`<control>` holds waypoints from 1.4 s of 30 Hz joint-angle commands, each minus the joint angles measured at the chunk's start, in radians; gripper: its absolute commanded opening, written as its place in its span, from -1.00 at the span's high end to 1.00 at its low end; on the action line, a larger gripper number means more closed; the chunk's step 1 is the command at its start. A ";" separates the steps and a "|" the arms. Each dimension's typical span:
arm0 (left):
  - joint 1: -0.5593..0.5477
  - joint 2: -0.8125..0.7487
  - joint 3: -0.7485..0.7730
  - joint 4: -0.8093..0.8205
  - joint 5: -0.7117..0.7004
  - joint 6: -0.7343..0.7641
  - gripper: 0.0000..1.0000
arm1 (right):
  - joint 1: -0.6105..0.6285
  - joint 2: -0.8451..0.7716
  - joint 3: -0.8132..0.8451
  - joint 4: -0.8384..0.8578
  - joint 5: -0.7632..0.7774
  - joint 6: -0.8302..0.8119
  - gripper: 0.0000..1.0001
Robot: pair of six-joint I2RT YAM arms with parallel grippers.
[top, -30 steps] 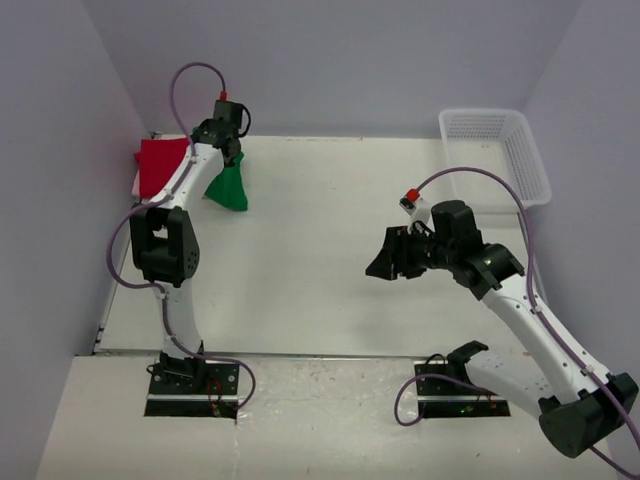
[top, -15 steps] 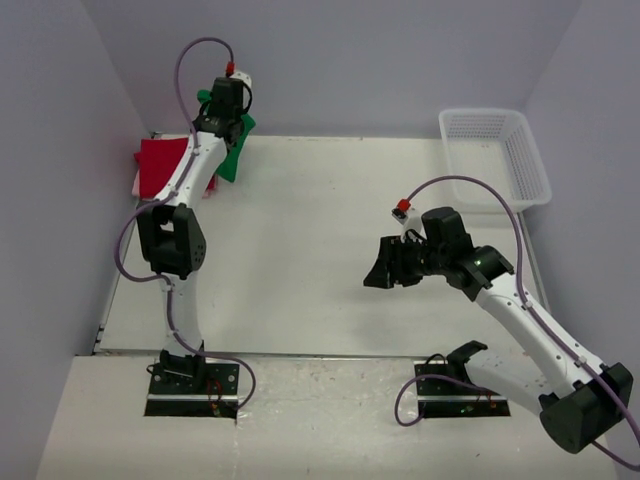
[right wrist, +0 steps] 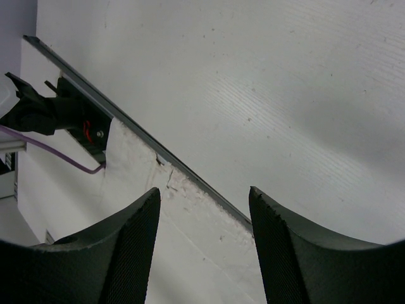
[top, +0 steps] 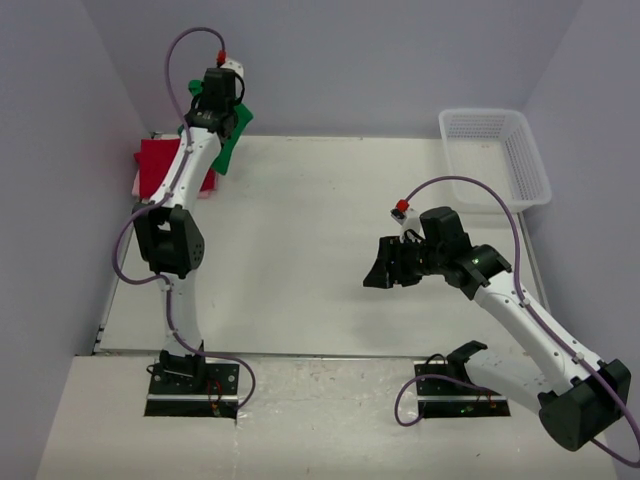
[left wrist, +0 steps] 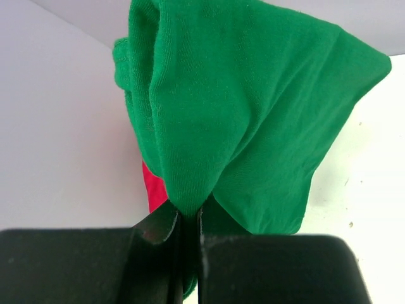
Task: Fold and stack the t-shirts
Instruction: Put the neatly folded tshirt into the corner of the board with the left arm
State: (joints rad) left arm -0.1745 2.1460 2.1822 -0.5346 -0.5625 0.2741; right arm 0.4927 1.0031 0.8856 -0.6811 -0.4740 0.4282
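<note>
Left claw (left wrist: 188,218), high over the bench's (top: 320,230) far-left corner, is pinched tight on the green t-shirt (left wrist: 240,114), which hangs bunched, long axis pointing downward, near the flat red t-shirt (top: 158,165). Right claw (right wrist: 202,209) gapes wide, holding nothing

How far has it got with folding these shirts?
The red t-shirt lies folded flat at the far left. The left gripper is shut on the green t-shirt, holding it bunched in the air nearby. That one is not yet on the stack. The right gripper is open and empty.
</note>
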 commanded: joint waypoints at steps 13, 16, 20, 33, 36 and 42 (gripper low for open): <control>0.093 0.037 -0.002 0.045 0.046 -0.016 1.00 | 0.004 -0.026 0.035 -0.035 0.021 0.007 -0.19; 0.104 0.060 -0.004 0.050 0.059 -0.022 1.00 | 0.004 -0.015 0.039 -0.041 0.029 0.009 -0.19; 0.127 0.084 -0.013 0.070 0.073 -0.026 1.00 | 0.006 -0.014 0.036 -0.044 0.028 0.012 -0.19; 0.230 0.230 0.004 0.154 0.018 0.007 1.00 | 0.003 0.044 0.018 -0.052 0.028 0.035 -0.19; 0.244 0.267 0.027 0.160 0.016 0.016 1.00 | 0.004 0.074 0.033 -0.051 0.028 0.032 -0.19; 0.265 0.327 0.033 0.295 -0.121 0.091 0.89 | 0.003 0.135 0.029 0.001 -0.021 0.038 -0.19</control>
State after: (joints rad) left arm 0.0761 2.4638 2.1746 -0.3721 -0.5739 0.3054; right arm 0.4927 1.1172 0.8860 -0.7212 -0.4641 0.4534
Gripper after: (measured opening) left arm 0.043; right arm 0.594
